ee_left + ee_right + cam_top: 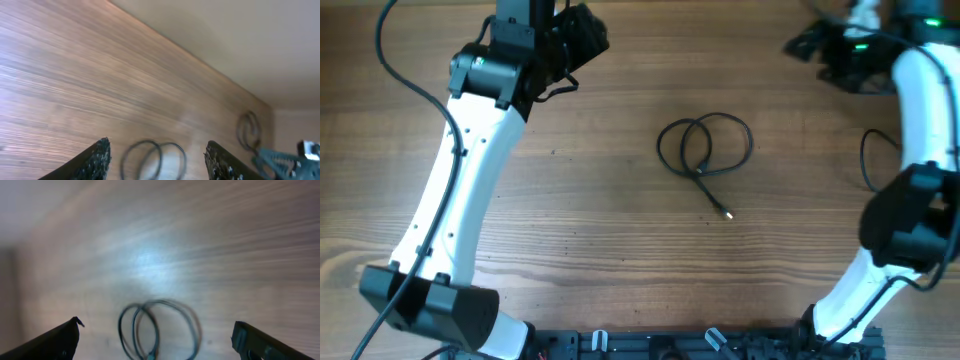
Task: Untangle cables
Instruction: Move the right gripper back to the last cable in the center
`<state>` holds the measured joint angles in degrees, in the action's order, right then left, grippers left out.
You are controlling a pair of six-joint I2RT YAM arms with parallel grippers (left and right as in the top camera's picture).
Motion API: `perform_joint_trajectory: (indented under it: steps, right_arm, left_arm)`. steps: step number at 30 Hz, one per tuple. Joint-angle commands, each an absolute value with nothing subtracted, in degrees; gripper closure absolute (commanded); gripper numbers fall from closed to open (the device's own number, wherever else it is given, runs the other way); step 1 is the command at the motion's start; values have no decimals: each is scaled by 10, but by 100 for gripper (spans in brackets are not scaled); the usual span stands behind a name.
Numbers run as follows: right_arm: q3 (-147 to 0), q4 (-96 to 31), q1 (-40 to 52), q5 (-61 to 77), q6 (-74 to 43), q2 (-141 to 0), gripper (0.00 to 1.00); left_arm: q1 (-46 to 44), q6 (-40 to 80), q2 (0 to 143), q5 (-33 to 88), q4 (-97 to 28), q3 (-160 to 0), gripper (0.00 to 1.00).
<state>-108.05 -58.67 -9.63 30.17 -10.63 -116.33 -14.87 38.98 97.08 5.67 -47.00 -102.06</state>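
One thin black cable (705,145) lies coiled in two overlapping loops at the table's middle, with its plug end (728,213) trailing toward the front. My left gripper (582,35) is near the back edge, just left of the middle, well away from it. My right gripper (810,42) is at the far right edge, also apart from it. In the left wrist view the fingers (157,145) are open and empty, and the coil (152,155) shows between them at a distance. In the right wrist view the fingers (157,322) are open and empty, and the coil (157,330) lies on the table beyond them.
The wooden table (570,200) ends at a far edge (200,65). A dark wire loop (870,160) lies on the table by the right arm; it also shows in the left wrist view (248,130). The arm bases stand at the front corners.
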Motion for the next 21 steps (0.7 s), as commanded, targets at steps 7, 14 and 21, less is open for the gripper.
perform_joint_trajectory:
  steps: [7,14,21]
  right_arm:
    - [-1030,-637,103,180,77,-1168,3]
    - [-955,-623,194,176,122,-1168,14]
    - [-880,-563,249,113,124,-1168,16]
  left_arm:
    - [-58,375,979,19,-492,-1023,35]
    - [-34,375,979,18,-515,-1023,33]
    - [-31,375,980,18,-515,-1023,31]
